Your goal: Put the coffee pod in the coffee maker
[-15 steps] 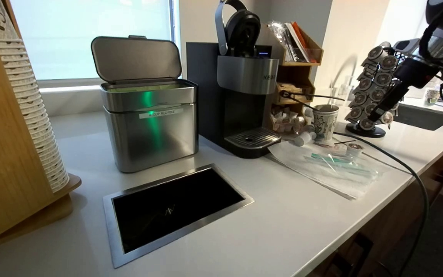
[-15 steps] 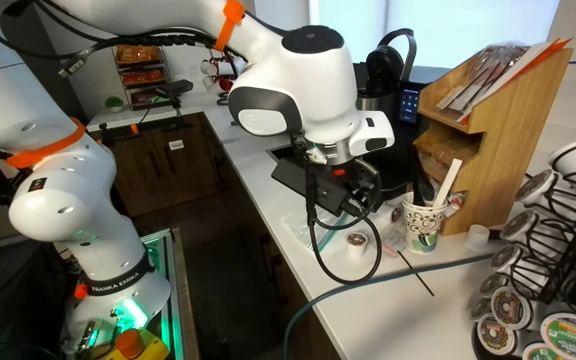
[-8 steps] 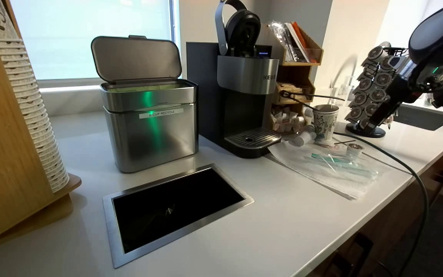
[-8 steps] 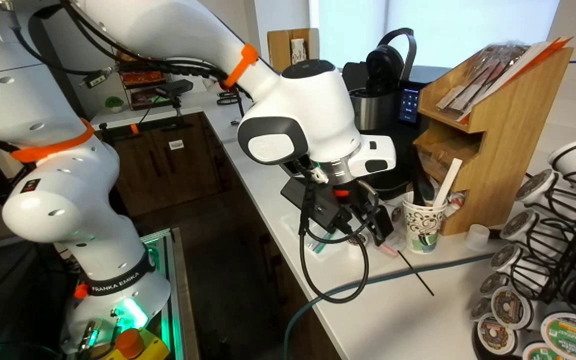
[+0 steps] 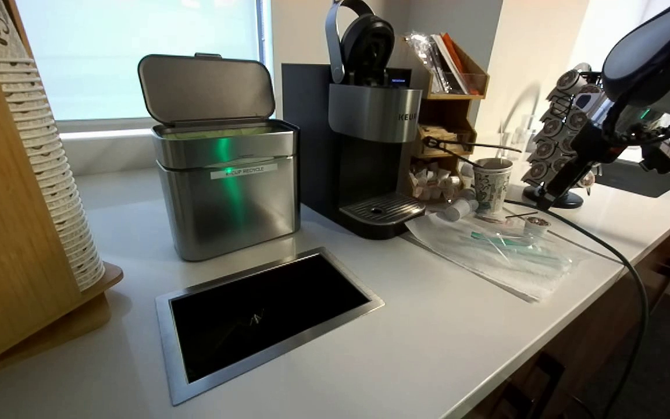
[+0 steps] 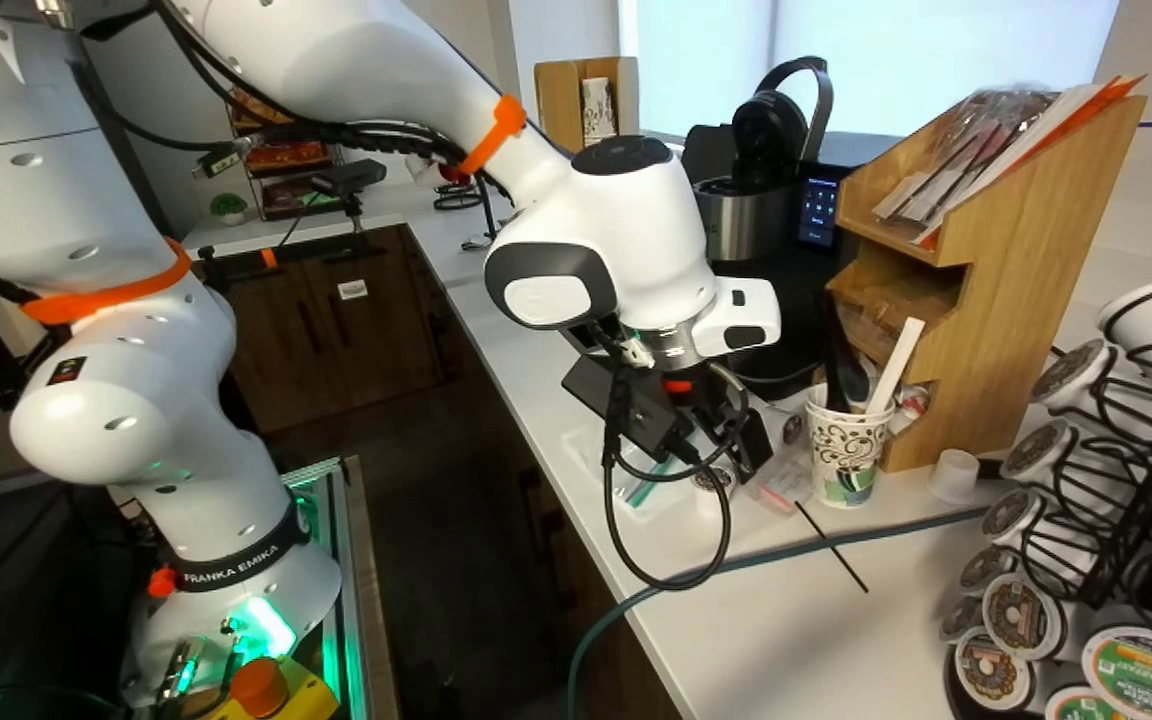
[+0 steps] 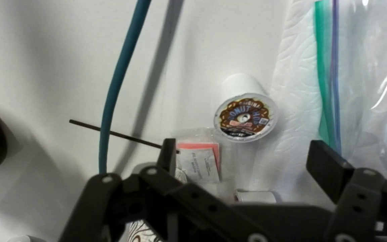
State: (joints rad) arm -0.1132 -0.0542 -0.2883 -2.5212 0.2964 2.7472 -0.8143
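Note:
The coffee pod (image 7: 245, 117) has a white cup and a brown donut label. It stands on the counter, beyond and between my fingertips in the wrist view. It shows in both exterior views (image 5: 537, 225), partly covered by a cable and the gripper in one of them (image 6: 714, 482). My gripper (image 7: 246, 156) is open and empty, above the counter close to the pod; it shows in both exterior views (image 5: 551, 195) (image 6: 751, 448). The coffee maker (image 5: 374, 113), black with a silver-grey band, has its top lid raised. It shows partly behind the arm in an exterior view (image 6: 748, 222).
A patterned cup with stirrers (image 6: 848, 450) stands near the gripper. A pod rack (image 6: 1086, 500), wooden organizer (image 6: 1026, 290), steel bin (image 5: 230, 198) and counter opening's metal frame (image 5: 346, 326) are around. A teal cable (image 7: 119, 74), plastic bag (image 7: 371, 84) and paper packet (image 7: 198, 163) lie near the pod.
The arm has lowered, and the gripper has come down nearer the counter and the pod. More of the coffee maker's front shows past the arm. The pod has not moved.

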